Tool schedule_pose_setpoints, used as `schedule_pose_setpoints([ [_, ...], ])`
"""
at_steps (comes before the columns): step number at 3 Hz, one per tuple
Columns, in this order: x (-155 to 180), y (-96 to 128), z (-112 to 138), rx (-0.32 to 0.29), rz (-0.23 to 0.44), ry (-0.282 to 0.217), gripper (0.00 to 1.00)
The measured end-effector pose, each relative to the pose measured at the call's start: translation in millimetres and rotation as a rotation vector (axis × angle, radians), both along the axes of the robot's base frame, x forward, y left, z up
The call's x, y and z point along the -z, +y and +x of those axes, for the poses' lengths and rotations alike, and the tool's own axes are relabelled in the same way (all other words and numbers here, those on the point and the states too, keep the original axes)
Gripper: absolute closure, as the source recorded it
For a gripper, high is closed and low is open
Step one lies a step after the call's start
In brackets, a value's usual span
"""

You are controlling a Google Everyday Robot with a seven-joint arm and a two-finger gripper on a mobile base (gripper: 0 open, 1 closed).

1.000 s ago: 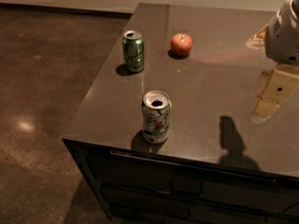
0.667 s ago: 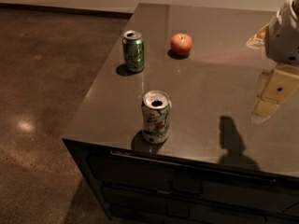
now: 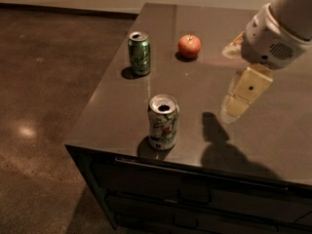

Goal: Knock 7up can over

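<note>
7up can upright near the front edge of the dark surface, top opened, nothing touching it. Claw at right, hanging off the white arm, above the surface and well apart from the can, off to its right and a bit farther back. The claw is apart. Its shadow falls on the surface between claw and can. Green can upright farther back left, apple just right of it.
</note>
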State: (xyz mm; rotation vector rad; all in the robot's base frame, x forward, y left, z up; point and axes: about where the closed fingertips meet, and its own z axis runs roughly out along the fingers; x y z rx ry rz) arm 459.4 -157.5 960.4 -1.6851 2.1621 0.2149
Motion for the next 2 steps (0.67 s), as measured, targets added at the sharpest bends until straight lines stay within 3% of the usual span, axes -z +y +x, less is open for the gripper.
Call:
schedule_pose_setpoints([
  [1, 9.6, 45.3, 2.1, -0.054, 0.127, 0.058, 0.0],
  [2, 13.5, 86.2, -8.9, -0.145, 0.233, 0.067, 0.0],
])
